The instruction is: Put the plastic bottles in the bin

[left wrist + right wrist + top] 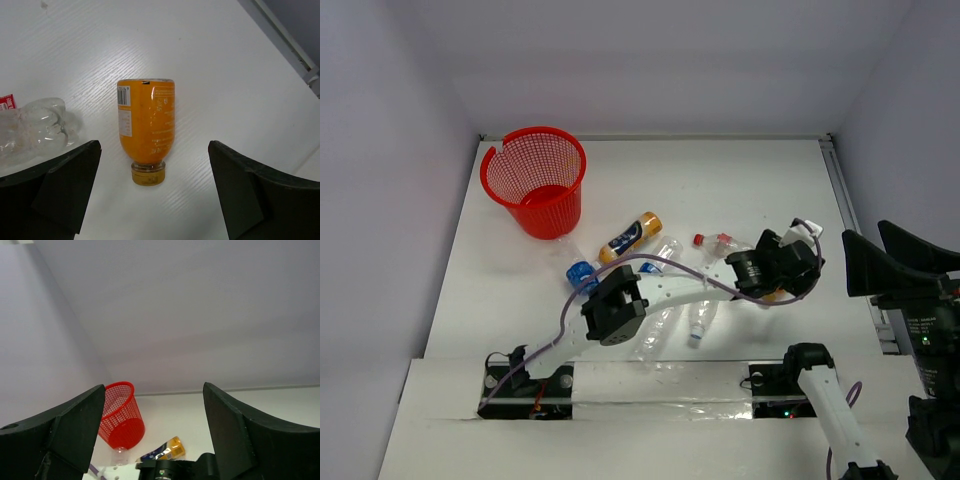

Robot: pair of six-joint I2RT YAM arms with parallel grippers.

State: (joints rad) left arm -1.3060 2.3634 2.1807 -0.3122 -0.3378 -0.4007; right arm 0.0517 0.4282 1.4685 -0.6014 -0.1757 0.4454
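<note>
Step in hand: pick-up of the stubby orange bottle (146, 130), pre-grasp stage. L gripper (153, 146) hangs over the right-centre of the table (720, 170), jaws wide apart, nothing held. The orange bottle lies on its side between the fingers w/ clear gaps on both sides, cap toward the wrist. A crushed clear bottle (30, 131) lies near it, on the left of the wrist view and close to that side's finger. R gripper (153, 387) is raised at the right edge of the scene, jaws wide, empty, facing the far wall. Bin (533, 185) stands at far left, well apart from the L gripper; no bottle visible inside it. Other bottles (630, 236) lie loose mid-table, some partly under the L arm. Next move, as judged: lower L gripper until the fingers straddle the body, then close across the label, not the cap. Check that the finger does not catch the clear bottle. Then lift, carry far-left over the rim, release. Risk: round body may roll or slip if gripped off-centre.
</note>
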